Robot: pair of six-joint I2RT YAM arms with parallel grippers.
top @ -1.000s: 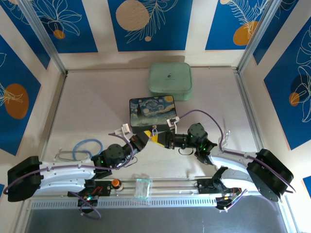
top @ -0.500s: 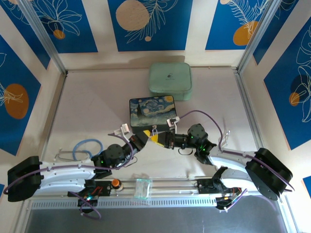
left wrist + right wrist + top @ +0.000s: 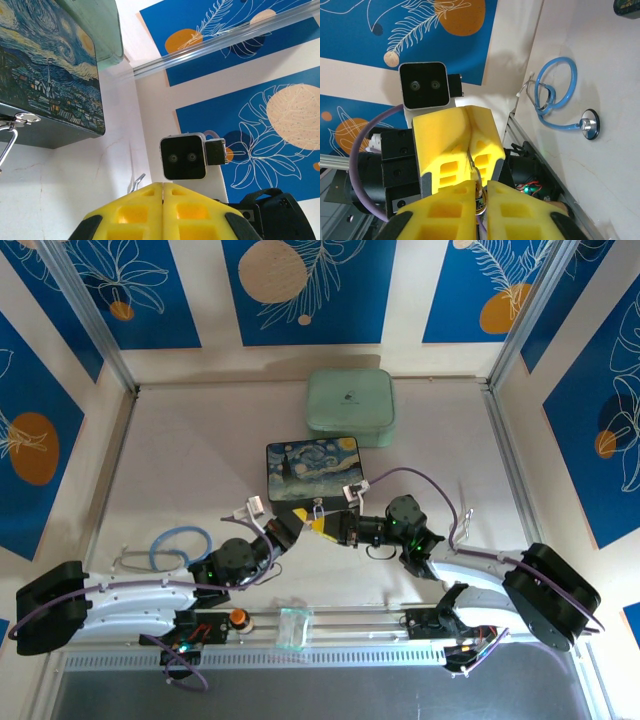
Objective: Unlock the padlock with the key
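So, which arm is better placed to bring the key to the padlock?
Probably right: the right gripper seems pinched on the key, beside the padlock. The left gripper is shut, tip to tip with it.

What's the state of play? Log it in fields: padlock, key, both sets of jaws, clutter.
padlock: at the front edge of the painted tin box, just beyond the gripper tips
key: thin metal piece, apparently the key, bridging the two grippers
left gripper: jaws shut, tips meeting the right's
right gripper: jaws closed on that piece
behind the tin: green case
left of the arms: blue stethoscope
lock opened: cannot tell
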